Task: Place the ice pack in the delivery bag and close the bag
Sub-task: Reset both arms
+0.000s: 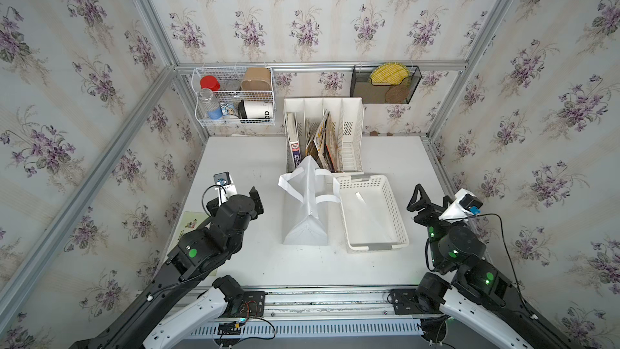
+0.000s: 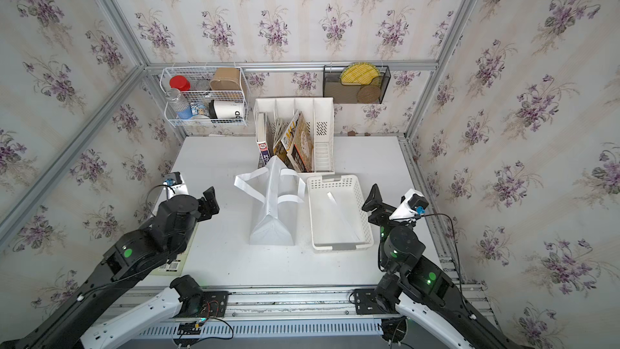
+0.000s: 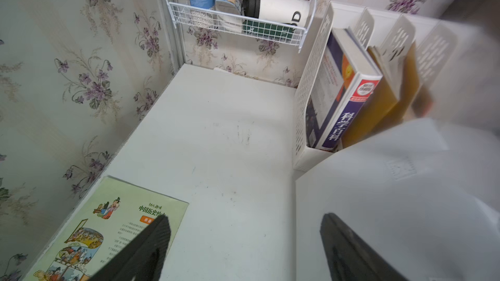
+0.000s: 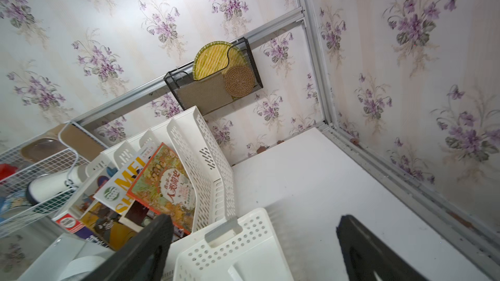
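On the white table (image 1: 248, 162), between two moving robot arms, the delivery bag (image 1: 307, 209) is standing upright at centre, its two strap handles drooping over its sides and its top folding inward to a narrow ridge.

Jaws of the left arm (image 1: 214, 229) are hanging wide apart just beside the bag's left flank, gripping nothing. The left wrist view is showing only bare table and the bag's white wall between the two black fingers (image 3: 151, 239). Jaws of the right arm (image 1: 466, 246) are likewise gaping at their fullest and carrying nothing. They are hovering to the right of the white perforated basket (image 1: 359, 181), which is sitting just beside the bag.

No ice pack is showing anywhere: not on the table, not in either set of jaws, and not in the basket, which is holding only a thin pale strip (image 1: 360, 197). The bag's inside is hidden from every camera, so the pack cannot be confirmed there. Yet with nothing lying outside and both arms clear, the placement is looking finished or all but finished.

Behind the bag, a white file rack (image 1: 323, 129) of books and magazines is crowding the back wall. A green picture booklet (image 3: 113, 225) is lying flat at the table's left edge, under the left arm.
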You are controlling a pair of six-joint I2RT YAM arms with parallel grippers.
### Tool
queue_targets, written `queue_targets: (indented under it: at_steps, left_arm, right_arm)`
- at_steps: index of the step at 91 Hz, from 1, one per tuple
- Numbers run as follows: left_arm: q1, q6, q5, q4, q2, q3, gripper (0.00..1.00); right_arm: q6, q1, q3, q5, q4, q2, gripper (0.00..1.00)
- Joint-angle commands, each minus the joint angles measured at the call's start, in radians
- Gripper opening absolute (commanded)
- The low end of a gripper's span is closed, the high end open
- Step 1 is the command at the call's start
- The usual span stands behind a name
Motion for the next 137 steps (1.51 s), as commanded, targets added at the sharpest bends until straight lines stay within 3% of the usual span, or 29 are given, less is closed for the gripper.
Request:
queue_targets:
  at_steps: [1,10,22,26,32,42,60,79,88,94,107,114,125,130,137]
  left_arm:
    - [0.065,0.081,-0.084,0.227,0.024,-0.101,0.96]
    - [0.221,0.134,-0.009,0.349,0.053,-0.160,0.99]
    - [0.477,0.072,0.188,0.376,0.085,-0.174,0.99]
    - [0.528,0.076,0.231,0.418,0.096,-0.192,0.99]
    - [0.582,0.109,0.262,0.480,0.118,-0.221,0.99]
    - [0.635,0.144,0.310,0.541,0.158,-0.267,0.99]
    - [0.645,0.294,0.318,0.756,0.207,-0.403,0.99]
    - [0.650,0.416,0.436,1.196,0.280,-0.626,0.99]
    - [0.654,0.456,0.429,1.411,0.343,-0.702,0.99]
    - [0.660,0.462,0.441,1.390,0.376,-0.673,0.99]
    - [0.664,0.492,0.457,1.200,0.421,-0.568,0.99]
    - [0.674,0.477,0.443,1.192,0.454,-0.544,0.99]
    - [0.679,0.463,0.434,1.115,0.507,-0.481,0.99]
    - [0.679,0.471,0.456,1.123,0.516,-0.474,0.99]
    - [0.680,0.472,0.471,1.206,0.530,-0.493,0.99]
  right_arm:
    - [-0.295,-0.049,-0.071,0.049,0.348,0.071,1.00]
    - [-0.201,-0.255,-0.073,-0.176,0.321,0.174,1.00]
    - [-0.086,-0.700,-0.017,-0.605,0.312,0.420,1.00]
    - [-0.018,-0.809,0.016,-0.659,0.302,0.494,1.00]
    - [0.001,-0.884,0.034,-0.659,0.339,0.562,1.00]
    - [-0.109,-0.888,-0.059,-0.660,0.534,0.621,1.00]
    - [-0.121,-0.880,-0.240,-0.761,0.713,0.605,0.99]
    - [-0.097,-0.873,-0.348,-0.802,0.941,0.718,0.98]
    - [-0.126,-0.838,-0.376,-0.822,1.079,0.829,0.98]
    - [-0.143,-0.815,-0.389,-0.775,1.198,0.899,0.99]
    - [-0.170,-0.805,-0.350,-0.764,1.228,0.969,1.00]
    - [-0.159,-0.808,-0.360,-0.749,1.306,1.033,1.00]
    - [-0.208,-0.795,-0.373,-0.834,1.465,1.148,0.99]
    - [-0.212,-0.792,-0.375,-0.829,1.513,1.173,1.00]
    - [-0.208,-0.792,-0.345,-0.833,1.429,1.159,1.00]
